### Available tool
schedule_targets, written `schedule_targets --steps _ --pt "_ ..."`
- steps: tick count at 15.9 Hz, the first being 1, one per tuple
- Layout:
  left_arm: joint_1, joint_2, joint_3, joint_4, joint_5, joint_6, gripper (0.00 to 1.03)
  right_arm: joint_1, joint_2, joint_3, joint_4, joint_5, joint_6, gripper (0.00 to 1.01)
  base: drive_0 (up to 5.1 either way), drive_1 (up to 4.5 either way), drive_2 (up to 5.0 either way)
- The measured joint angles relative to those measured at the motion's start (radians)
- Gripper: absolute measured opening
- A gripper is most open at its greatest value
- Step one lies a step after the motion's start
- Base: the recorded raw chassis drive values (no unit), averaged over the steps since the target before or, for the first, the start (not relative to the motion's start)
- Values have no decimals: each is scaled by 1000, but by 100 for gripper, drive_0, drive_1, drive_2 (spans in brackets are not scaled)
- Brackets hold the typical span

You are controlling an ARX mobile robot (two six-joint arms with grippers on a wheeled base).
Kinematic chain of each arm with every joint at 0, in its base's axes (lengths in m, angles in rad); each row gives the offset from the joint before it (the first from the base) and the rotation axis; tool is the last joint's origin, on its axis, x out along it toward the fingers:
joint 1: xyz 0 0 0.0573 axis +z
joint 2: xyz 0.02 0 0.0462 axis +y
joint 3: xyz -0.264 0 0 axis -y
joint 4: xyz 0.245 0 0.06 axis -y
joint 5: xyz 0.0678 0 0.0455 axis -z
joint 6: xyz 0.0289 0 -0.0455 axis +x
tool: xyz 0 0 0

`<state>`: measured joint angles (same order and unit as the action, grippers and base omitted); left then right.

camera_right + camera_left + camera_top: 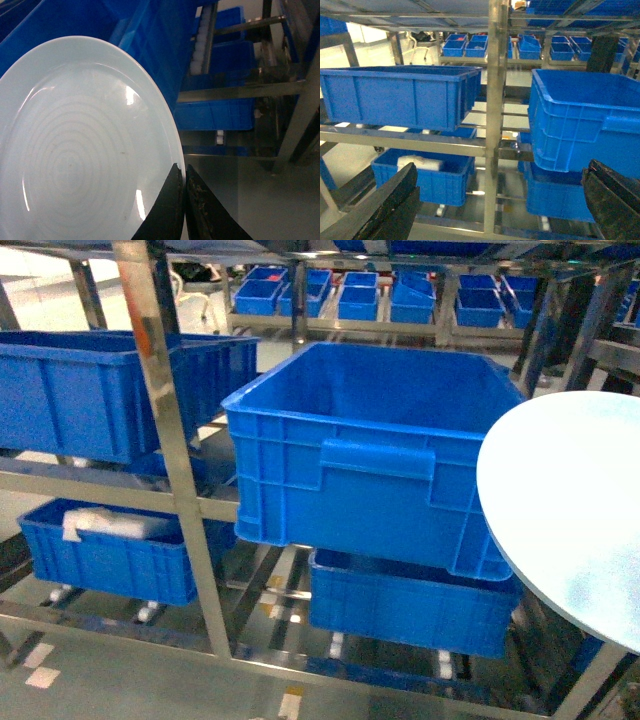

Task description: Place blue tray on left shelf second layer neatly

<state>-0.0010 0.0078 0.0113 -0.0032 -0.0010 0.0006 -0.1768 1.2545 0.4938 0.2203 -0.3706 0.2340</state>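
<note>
The blue tray (pixel 570 510), pale, round and glossy, fills the right edge of the head view, held tilted in the air in front of the racks. In the right wrist view the blue tray (pixel 75 140) shows its ringed inner face, and my right gripper (pixel 181 167) is shut on its rim at the lower right. My left gripper (pixel 501 166) stands wide open with nothing between its black fingers (pixel 395 200), facing the steel post. The left shelf (pixel 90 485) holds a dark-blue crate (pixel 90 390) on its middle level. Neither gripper shows in the head view.
A large dark-blue crate (pixel 370 450) juts forward from the right bay, just left of the tray, with another crate (pixel 410 605) below it. A steel post (pixel 170 440) divides the bays. The lower left crate (pixel 105 550) holds a white item. Small crates (pixel 360 295) line a far rack.
</note>
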Motion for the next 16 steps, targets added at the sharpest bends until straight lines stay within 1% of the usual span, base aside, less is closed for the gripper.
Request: schedule_targets --steps 5,9,16 --pt "0 0 0 0 0 0 98 0 0 0 0 0 0 2 -17 -17 -17" --pt "0 0 0 -1 0 0 98 0 -4 0 1 0 0 2 -2 392 -396" --pt "0 0 0 0 0 0 98 0 -4 0 0 0 0 2 12 342 -319"
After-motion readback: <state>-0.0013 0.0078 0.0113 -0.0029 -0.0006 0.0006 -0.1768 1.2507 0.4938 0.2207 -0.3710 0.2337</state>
